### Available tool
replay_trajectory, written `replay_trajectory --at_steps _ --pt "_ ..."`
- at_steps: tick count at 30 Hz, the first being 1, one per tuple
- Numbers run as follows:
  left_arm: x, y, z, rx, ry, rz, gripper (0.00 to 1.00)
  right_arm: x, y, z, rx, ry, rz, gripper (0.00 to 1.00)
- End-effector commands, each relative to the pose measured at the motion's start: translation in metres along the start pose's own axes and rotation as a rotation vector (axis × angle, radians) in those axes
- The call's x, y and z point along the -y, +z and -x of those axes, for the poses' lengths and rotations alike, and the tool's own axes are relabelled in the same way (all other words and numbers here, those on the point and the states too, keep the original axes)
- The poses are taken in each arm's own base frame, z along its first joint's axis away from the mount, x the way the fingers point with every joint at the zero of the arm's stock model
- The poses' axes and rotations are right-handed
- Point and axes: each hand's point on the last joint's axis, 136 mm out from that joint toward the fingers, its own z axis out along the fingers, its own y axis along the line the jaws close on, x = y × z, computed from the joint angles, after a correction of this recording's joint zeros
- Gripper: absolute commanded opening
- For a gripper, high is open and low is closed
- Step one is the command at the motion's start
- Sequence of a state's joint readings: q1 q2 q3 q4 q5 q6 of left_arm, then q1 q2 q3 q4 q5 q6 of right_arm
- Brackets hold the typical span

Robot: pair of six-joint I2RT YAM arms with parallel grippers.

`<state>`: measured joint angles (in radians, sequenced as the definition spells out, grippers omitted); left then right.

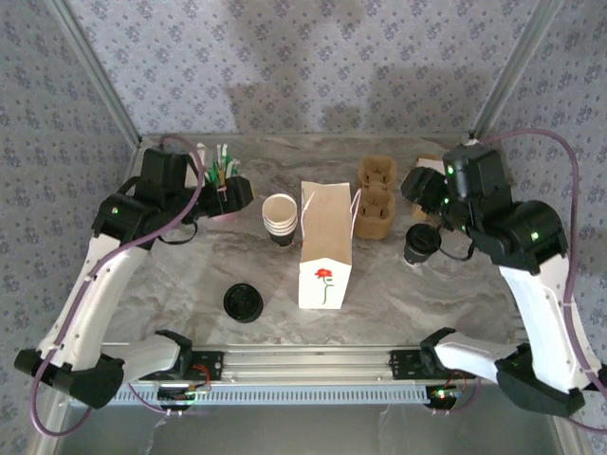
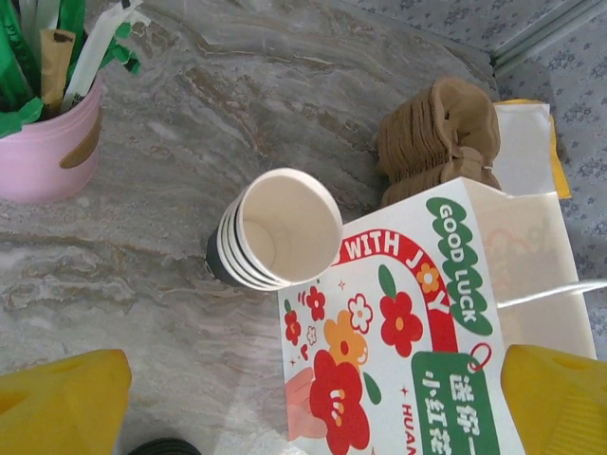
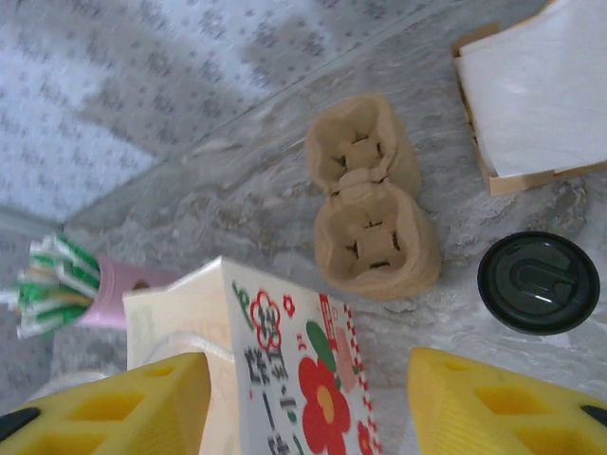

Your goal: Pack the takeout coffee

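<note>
Nearest the lens, the right gripper (image 3: 308,384) holds its yellow fingers well apart, with nothing between them, to the right of the bag (image 3: 294,360) and the carriers. The left gripper (image 2: 308,408) is also wide and empty, by the pink cup of straws. The coffee (image 3: 539,282) has its lid on and stands on the table (image 1: 190,275), to the right of the bag and outside it. So the packing is not yet done: I judge that taking a carrier, setting the coffee in it and lowering both into the open bag are left. The carriers (image 1: 375,194) sit close behind the coffee. The bag's tall wall and thin handles may get in the way. A loose lid (image 1: 243,302) and the straws (image 1: 220,175) lie well apart.
</note>
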<state>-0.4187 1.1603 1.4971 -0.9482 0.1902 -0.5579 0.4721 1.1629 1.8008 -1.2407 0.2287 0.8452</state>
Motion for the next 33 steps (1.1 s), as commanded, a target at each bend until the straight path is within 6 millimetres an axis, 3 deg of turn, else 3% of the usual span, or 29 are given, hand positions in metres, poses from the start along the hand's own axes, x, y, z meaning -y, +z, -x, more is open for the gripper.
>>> replay_trajectory --at_steps 1,6,11,18,33 --pt "-0.001 0.002 0.009 0.016 0.000 0.019 1.00 -0.004 0.043 -0.004 -0.077 0.200 -0.022 0.60" --pt "-0.007 0.014 0.011 0.033 -0.044 0.033 0.99 0.013 0.085 -0.002 -0.056 0.522 -0.165 0.57" --pt "-0.013 0.029 0.007 0.009 -0.066 0.048 0.99 0.028 0.108 0.006 -0.026 0.657 -0.374 0.58" --pt "-0.018 0.036 0.004 0.006 -0.060 0.062 1.00 0.049 0.142 -0.019 -0.178 0.830 -0.674 0.63" --pt "-0.029 0.057 0.002 -0.019 -0.028 0.100 1.00 0.047 0.230 -0.064 -0.323 0.996 -0.768 0.72"
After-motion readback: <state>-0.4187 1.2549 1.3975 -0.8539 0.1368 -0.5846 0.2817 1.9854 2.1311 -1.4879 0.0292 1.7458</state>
